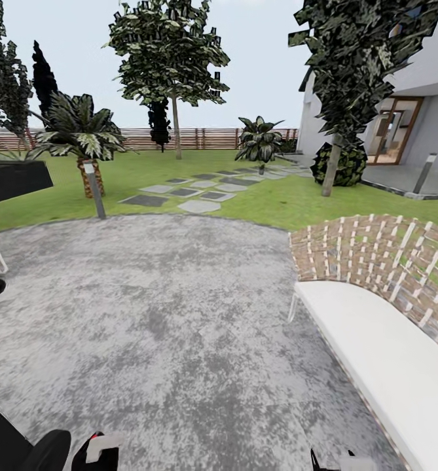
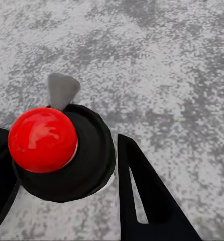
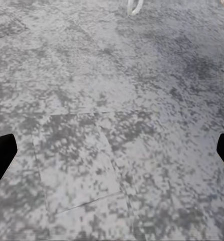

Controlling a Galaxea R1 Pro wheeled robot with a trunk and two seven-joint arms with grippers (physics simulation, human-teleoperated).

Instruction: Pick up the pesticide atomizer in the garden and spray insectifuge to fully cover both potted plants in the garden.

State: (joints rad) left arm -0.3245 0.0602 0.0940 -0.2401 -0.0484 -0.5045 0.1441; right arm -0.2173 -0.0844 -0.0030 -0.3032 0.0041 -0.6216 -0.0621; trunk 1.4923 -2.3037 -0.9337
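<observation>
A round grey patio (image 1: 160,314) fills the foreground, with a white-cushioned wicker bench (image 1: 382,353) at the right. Beyond lie lawn (image 1: 297,203), stepping stones (image 1: 199,190), palms (image 1: 81,134), a slatted fence (image 1: 199,139) and a house (image 1: 415,111).

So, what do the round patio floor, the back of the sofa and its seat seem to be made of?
The patio floor looks like rough concrete or stone: mottled grey, matte, no shine. The sofa back seems woven wicker or rattan: brown strips crossed by pale ones, with grass showing through the gaps. The seat looks like a plain white cushion, smooth and matte; fabric or plastic cannot be told.
</observation>
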